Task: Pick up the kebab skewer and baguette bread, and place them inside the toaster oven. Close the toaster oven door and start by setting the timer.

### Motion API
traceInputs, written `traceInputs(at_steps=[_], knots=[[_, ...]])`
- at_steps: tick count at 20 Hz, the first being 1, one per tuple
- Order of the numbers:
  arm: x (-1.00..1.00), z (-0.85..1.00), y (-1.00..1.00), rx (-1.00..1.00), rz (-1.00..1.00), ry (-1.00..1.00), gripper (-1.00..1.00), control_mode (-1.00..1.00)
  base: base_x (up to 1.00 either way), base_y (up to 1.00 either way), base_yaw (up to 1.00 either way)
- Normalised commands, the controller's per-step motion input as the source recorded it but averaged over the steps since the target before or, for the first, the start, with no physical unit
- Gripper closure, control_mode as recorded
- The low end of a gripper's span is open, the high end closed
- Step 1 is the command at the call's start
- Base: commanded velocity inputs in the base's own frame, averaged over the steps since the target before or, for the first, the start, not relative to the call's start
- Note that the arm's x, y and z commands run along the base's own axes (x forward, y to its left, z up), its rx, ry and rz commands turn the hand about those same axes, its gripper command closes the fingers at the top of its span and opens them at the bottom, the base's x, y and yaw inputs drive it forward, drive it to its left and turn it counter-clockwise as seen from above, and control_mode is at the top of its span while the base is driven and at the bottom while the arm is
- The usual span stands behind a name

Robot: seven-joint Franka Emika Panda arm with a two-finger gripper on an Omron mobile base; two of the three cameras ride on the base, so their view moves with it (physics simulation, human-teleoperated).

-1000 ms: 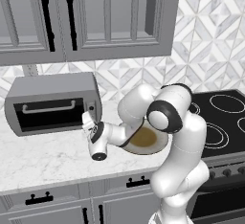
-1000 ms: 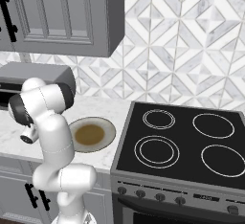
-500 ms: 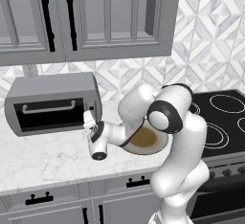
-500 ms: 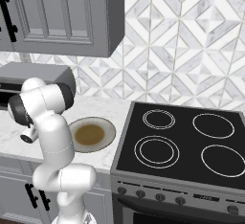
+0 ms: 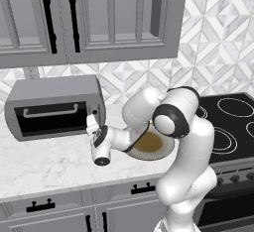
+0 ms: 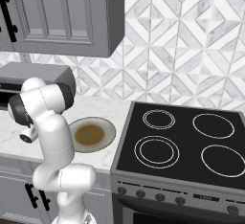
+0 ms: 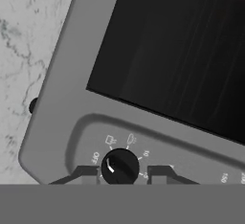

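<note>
The grey toaster oven (image 5: 54, 95) stands on the counter at the left, and its dark glass door (image 5: 49, 119) is closed with the bar handle across the top. My gripper (image 5: 94, 120) is at the knob panel on the oven's right side. In the hand view my gripper (image 7: 122, 173) has a fingertip on each side of a black dial (image 7: 120, 164) below the door glass (image 7: 182, 50), open around it. The dial's white mark points up and to the left, between the OFF label and the icons. The kebab skewer and the baguette bread are out of view.
A round beige plate (image 6: 93, 134) with a brown centre lies on the marble counter (image 5: 44, 164) between the oven and the black stovetop (image 6: 186, 144); my arm crosses above it. Grey wall cabinets (image 5: 89, 18) hang over the oven.
</note>
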Motion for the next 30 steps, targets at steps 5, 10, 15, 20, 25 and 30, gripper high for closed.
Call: traceInputs(at_steps=[5, 10, 15, 20, 25, 30], knots=[[0.46, 0.17, 0.01, 0.37, 0.00, 0.00, 1.00, -1.00, 0.00, 0.00, 0.00], [0.49, 0.22, 0.10, 0.41, -0.01, 0.00, 1.00, -1.00, 0.00, 0.00, 0.00], [0.42, 0.25, 0.20, 0.45, -0.04, 0.00, 1.00, -1.00, 0.00, 0.00, 0.00], [0.26, 0.22, 0.13, 0.50, -0.05, 0.00, 1.00, -1.00, 0.00, 0.00, 0.00], [0.32, 0.03, 0.02, 0.51, -0.04, 0.00, 1.00, -1.00, 0.00, 0.00, 0.00], [0.26, 0.00, 0.00, 0.52, -0.03, 0.00, 1.00, -1.00, 0.00, 0.00, 0.00]])
